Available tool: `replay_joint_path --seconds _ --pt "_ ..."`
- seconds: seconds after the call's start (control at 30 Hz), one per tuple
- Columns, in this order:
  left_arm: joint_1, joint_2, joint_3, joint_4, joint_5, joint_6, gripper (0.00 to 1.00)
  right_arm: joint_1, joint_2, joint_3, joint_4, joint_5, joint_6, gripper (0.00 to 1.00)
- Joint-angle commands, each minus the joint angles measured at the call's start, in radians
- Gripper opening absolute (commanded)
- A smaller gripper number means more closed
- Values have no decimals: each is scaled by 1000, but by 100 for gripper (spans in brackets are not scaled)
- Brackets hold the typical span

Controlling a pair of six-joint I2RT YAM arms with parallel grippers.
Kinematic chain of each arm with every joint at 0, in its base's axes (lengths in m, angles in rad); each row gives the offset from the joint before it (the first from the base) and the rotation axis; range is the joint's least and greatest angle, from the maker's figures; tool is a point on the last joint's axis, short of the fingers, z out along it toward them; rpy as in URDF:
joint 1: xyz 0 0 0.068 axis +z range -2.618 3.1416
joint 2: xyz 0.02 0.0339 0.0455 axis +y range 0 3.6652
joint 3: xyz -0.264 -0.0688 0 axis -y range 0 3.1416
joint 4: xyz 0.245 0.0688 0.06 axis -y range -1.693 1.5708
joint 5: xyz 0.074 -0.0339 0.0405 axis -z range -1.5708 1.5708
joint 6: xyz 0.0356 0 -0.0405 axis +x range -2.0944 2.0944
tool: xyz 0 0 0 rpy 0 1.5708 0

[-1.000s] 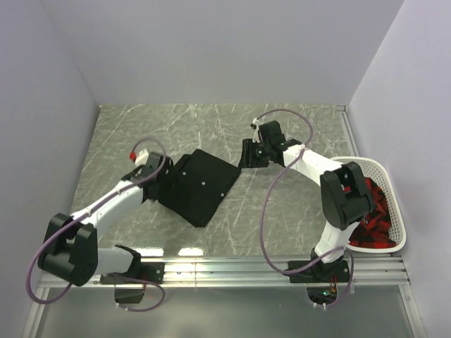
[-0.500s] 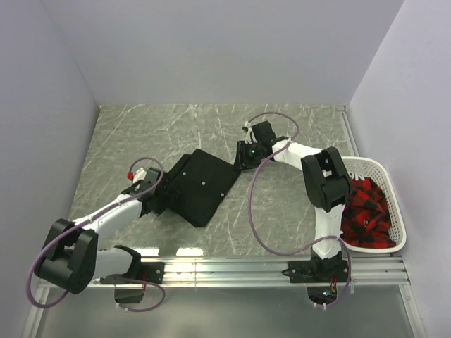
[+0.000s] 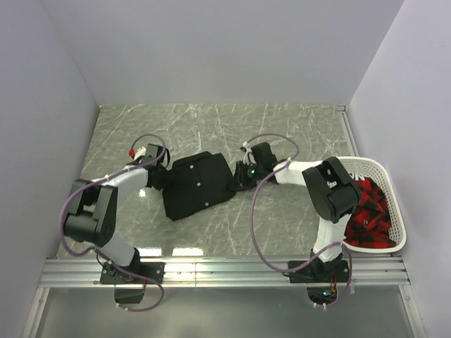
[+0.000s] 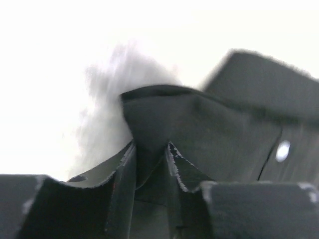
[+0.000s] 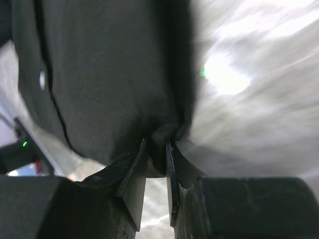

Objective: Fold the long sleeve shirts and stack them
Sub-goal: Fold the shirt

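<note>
1. Our left gripper [image 3: 158, 176] is closed on the left edge of the black shirt [image 3: 198, 186], and our right gripper [image 3: 244, 176] is pinching its right edge.
2. The shirt lies between them on the table [image 3: 296, 134], its long axis running left to right.
3. We judge both arms equally near for the next fold.

black shirt [image 3: 197, 184] on table [image 3: 282, 211] | left claw [image 3: 159, 177] at its left edge | right claw [image 3: 242, 176] at right edge
</note>
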Motion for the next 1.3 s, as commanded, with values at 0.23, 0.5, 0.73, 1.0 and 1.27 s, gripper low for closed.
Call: replay_joint_path --seconds 0.23,0.5,0.73,1.0,1.27 --pt "51 52 222 -100 -36 165 95 95 -242 -164 81 163 106 49" --pt "-96 -195 242 -149 -199 347 98 37 -510 -201 -48 385 58 73" --pt "-462 -240 244 -97 -311 506 95 -33 -792 -336 9 486 98 98" --pt "-722 -52 310 -31 -273 674 86 -58 -977 -401 -9 633 77 100" --pt "-855 179 391 -12 -299 805 86 -128 -1049 -468 -26 674 163 98"
